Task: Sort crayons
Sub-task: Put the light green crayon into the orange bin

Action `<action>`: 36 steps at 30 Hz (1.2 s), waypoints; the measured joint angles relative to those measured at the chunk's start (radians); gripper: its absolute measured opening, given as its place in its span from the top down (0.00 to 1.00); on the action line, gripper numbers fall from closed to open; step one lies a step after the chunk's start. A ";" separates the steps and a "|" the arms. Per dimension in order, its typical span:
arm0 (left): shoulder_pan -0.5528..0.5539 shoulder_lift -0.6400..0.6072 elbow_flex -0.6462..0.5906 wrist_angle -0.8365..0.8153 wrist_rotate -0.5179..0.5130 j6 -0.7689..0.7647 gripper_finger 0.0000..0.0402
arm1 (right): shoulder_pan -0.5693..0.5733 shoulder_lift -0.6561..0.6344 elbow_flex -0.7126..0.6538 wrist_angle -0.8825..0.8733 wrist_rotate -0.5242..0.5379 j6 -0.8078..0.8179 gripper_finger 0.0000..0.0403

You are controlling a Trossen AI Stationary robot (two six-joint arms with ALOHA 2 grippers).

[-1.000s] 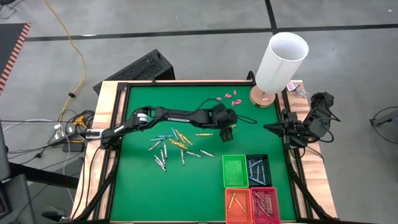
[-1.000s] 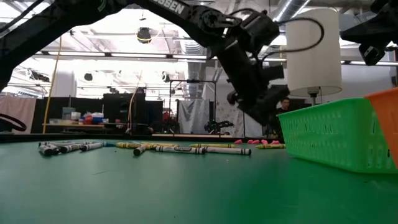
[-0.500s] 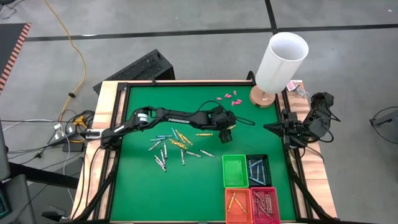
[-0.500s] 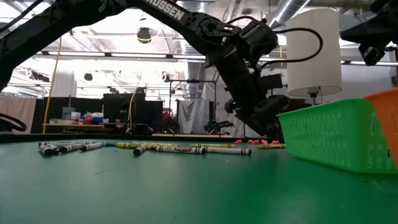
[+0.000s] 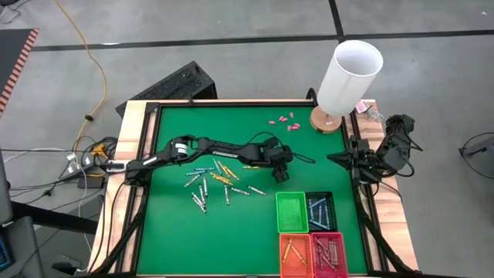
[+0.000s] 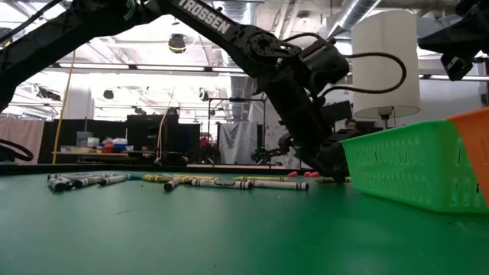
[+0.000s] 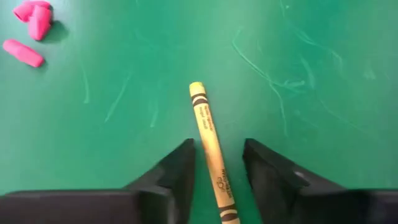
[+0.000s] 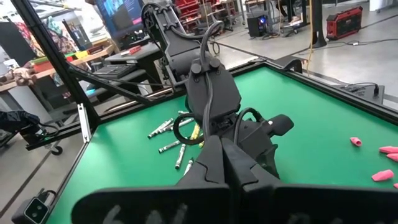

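crayons lie scattered on the green table, well to the side of the green basket that serves as landmark near the table's front edge. one yellow crayon lies apart from the pile, closer to the green basket, flat on the felt between the two dark fingers of the left gripper; the fingers stand a little off each side of it, parted and not touching it in the left wrist view. in the low view the left gripper is down at the table surface just beside the green basket's wall. next to the green basket sit a dark basket with bluish crayons, an orange basket and a red basket, each holding crayons. small pink pieces lie farther back from the green basket, near a white lamp. the right gripper waits clenched at the table's edge beyond the dark basket.
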 joint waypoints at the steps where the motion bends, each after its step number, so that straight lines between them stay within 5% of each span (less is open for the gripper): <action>1: 0.000 0.000 0.000 -0.005 0.007 -0.003 0.73 | 0.000 0.000 0.000 0.000 0.000 0.000 1.00; 6: 0.001 -0.001 0.000 -0.020 0.041 -0.017 0.97 | 0.000 0.000 0.000 0.000 0.000 0.000 1.00; 21: -0.044 -0.109 0.091 -0.162 0.037 -0.017 0.99 | 0.000 0.000 0.000 -0.014 0.018 0.010 1.00; 30: -0.221 -0.216 0.092 -0.153 0.026 -0.028 0.99 | 0.000 0.000 0.000 -0.022 0.037 0.023 1.00; 36: -0.366 -0.199 0.092 0.051 0.027 0.057 0.99 | 0.000 0.000 0.000 -0.021 0.071 0.024 1.00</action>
